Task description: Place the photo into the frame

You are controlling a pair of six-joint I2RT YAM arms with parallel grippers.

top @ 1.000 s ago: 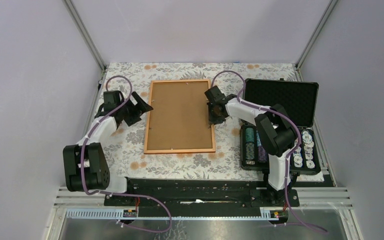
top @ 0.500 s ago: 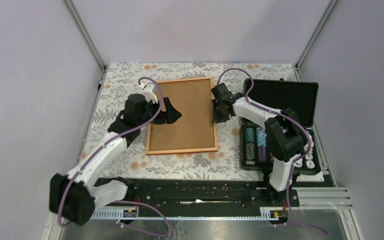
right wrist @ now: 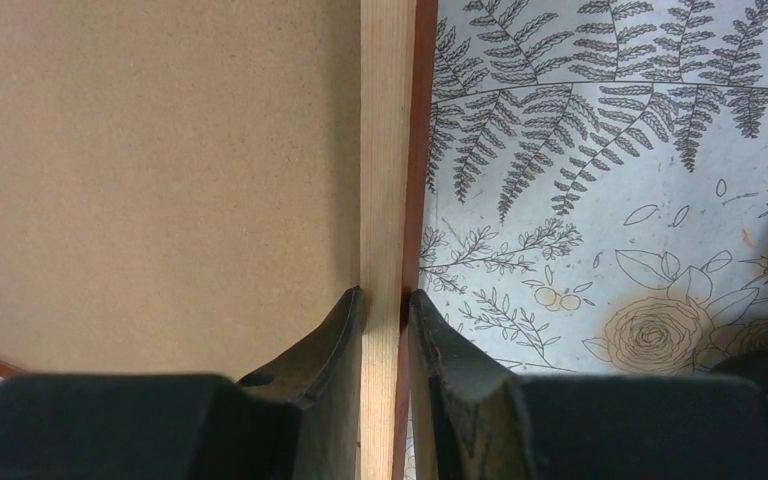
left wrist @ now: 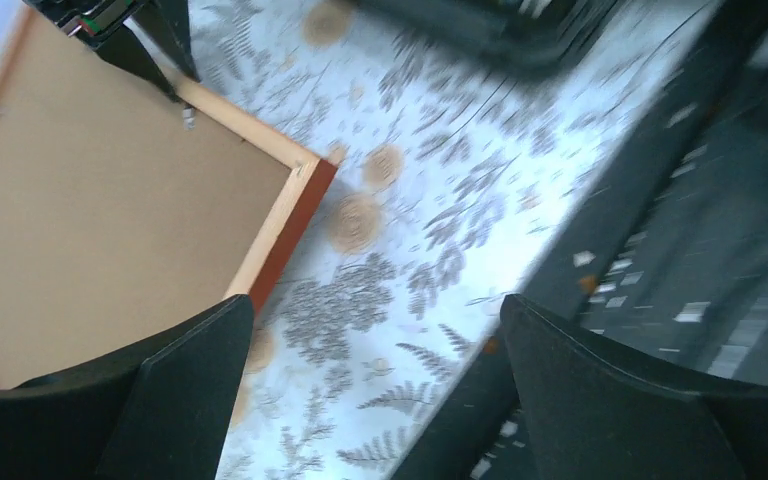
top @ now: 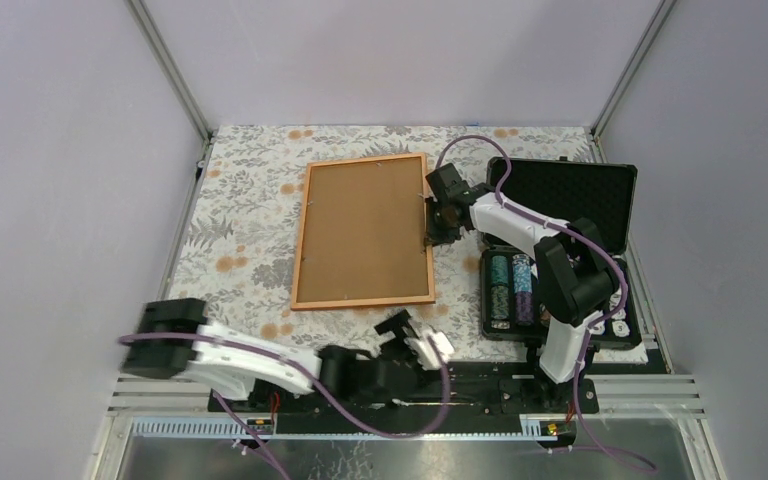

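Found the left gripper (top: 415,338) low at the near edge of the floral cloth (top: 250,230), jaws spread wide, grasping nothing. Saw the frame (top: 364,299) lying back-up mid-cloth, a brown backing board (top: 365,230) filling it. Noted the right gripper (right wrist: 385,300) clenched on the frame's right rail. Further right, made out chips (top: 505,285) in a black case (top: 560,200), markings too small to read.

Plain pale lilac walls (top: 60,150) close in on three sides, with silver metal posts (top: 170,70) climbing at the back corners. The table (top: 240,200) wears a white cloth (left wrist: 440,230) printed with grey ferns and tan roses. A black rail (top: 480,385) runs along its near edge, then a grey metal ledge (top: 480,455). Light is soft, even.
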